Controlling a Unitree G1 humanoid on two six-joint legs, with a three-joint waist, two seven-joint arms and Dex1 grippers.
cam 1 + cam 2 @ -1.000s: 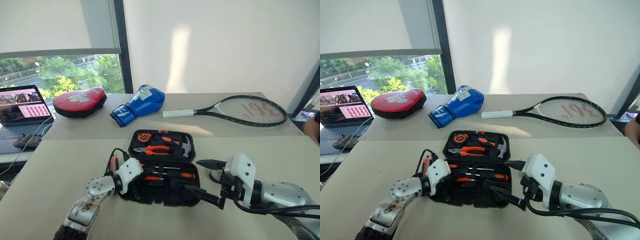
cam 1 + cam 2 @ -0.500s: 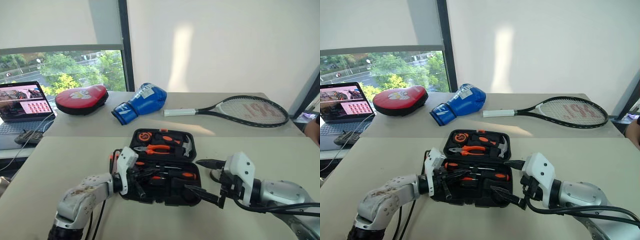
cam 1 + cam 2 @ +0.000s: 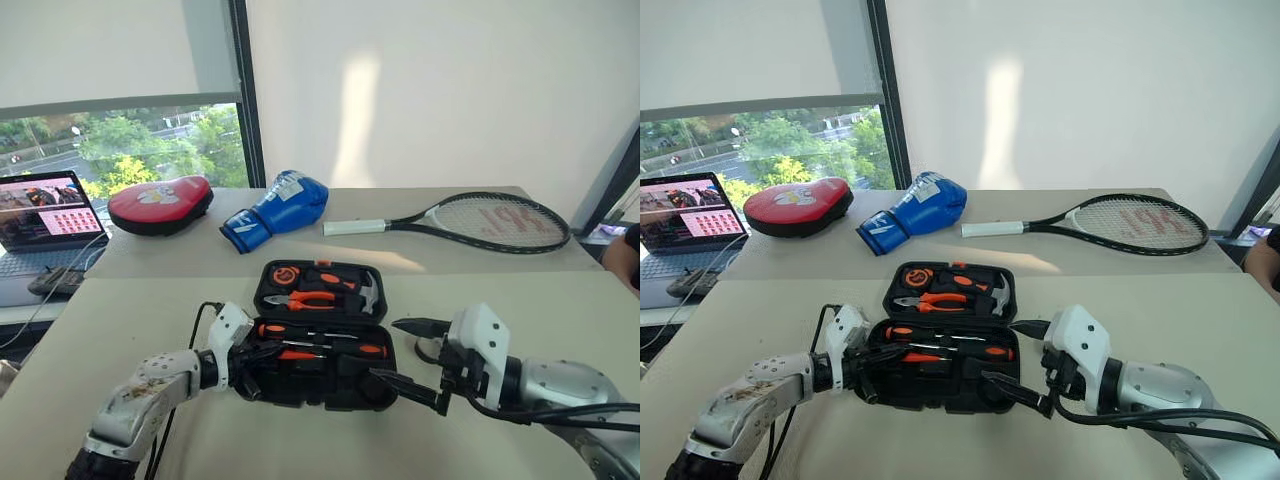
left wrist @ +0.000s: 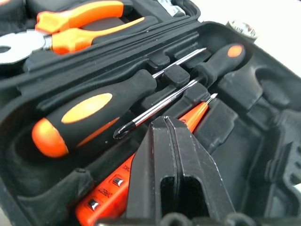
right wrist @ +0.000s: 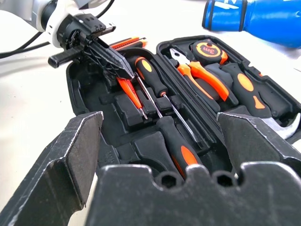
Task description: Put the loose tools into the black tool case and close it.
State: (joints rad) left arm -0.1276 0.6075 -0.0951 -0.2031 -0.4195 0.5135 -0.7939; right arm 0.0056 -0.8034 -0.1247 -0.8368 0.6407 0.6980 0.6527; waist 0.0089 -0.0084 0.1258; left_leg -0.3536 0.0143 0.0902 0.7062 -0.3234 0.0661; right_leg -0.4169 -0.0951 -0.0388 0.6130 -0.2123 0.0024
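The table [image 3: 120,300] bears the open black tool case [image 3: 318,335]. Its near half holds two screwdrivers [image 5: 162,136] and an orange tester [image 5: 129,92]; its far half holds pliers [image 3: 305,298] and a hammer [image 3: 368,292]. Beyond lie a racket [image 3: 480,220], glove [image 3: 278,208], and laptop [image 3: 45,215]. The left gripper [image 5: 115,63], pinched shut and empty, hovers over the tester; the right gripper [image 3: 415,360] gapes wide, empty, beside the case.

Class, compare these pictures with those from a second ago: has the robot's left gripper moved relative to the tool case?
Yes. The left gripper has shifted toward the robot's left, still over the black tool case's near tray.
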